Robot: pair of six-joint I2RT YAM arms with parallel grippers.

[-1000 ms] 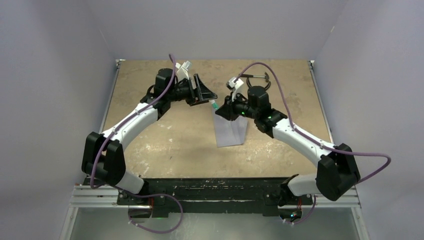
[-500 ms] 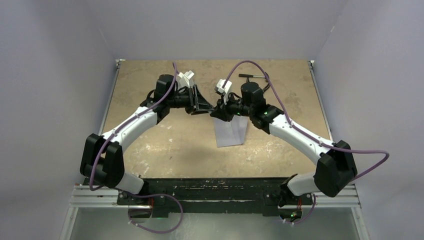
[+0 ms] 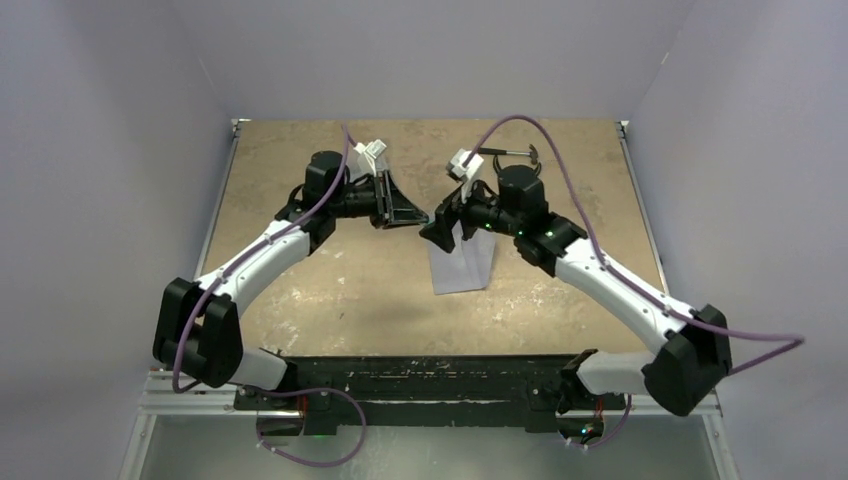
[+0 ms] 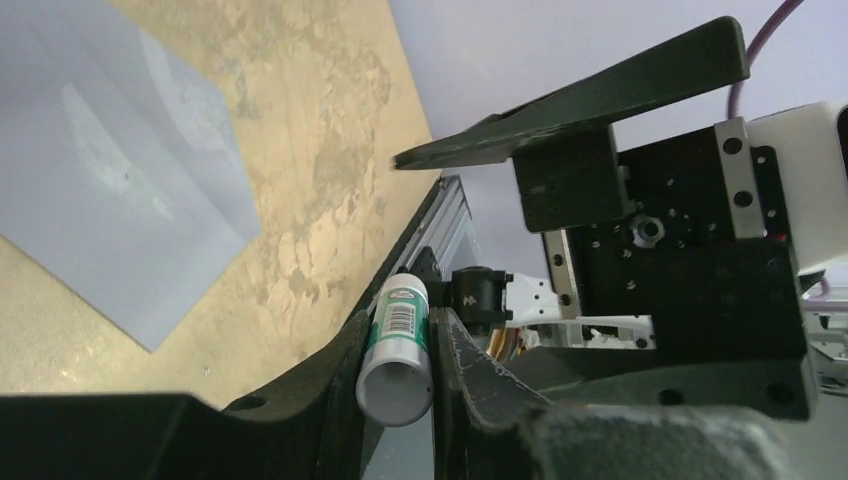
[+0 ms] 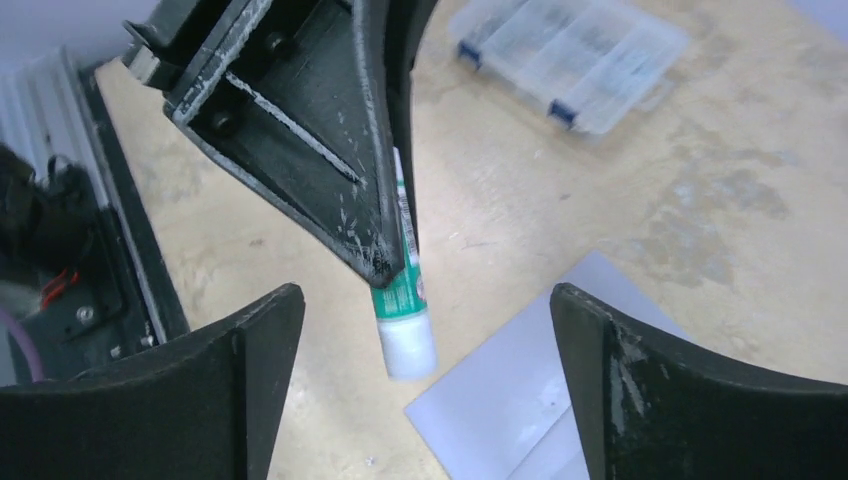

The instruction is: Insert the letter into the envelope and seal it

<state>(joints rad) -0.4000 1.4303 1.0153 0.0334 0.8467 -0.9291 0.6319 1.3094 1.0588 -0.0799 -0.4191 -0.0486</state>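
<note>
The grey-lavender envelope (image 3: 465, 268) lies flat on the table, also visible in the left wrist view (image 4: 110, 190) and the right wrist view (image 5: 540, 390). The letter is out of view. My left gripper (image 3: 415, 215) (image 4: 408, 318) is shut on a green-and-white glue stick (image 4: 400, 340), held above the table just left of the envelope's far end. Facing it, my right gripper (image 3: 440, 228) (image 5: 425, 295) stands wide open. The glue stick (image 5: 405, 310) hangs between its fingers without touching them.
A clear plastic compartment box (image 5: 570, 50) sits on the tan tabletop (image 3: 330, 290) beyond the left gripper. A dark tool (image 3: 510, 152) lies near the far edge behind the right arm. Grey walls enclose the table on three sides.
The right gripper, shut on the glue stick earlier, has opened and let it go. The left gripper has closed on the stick, and the two grippers now face each other closely.
</note>
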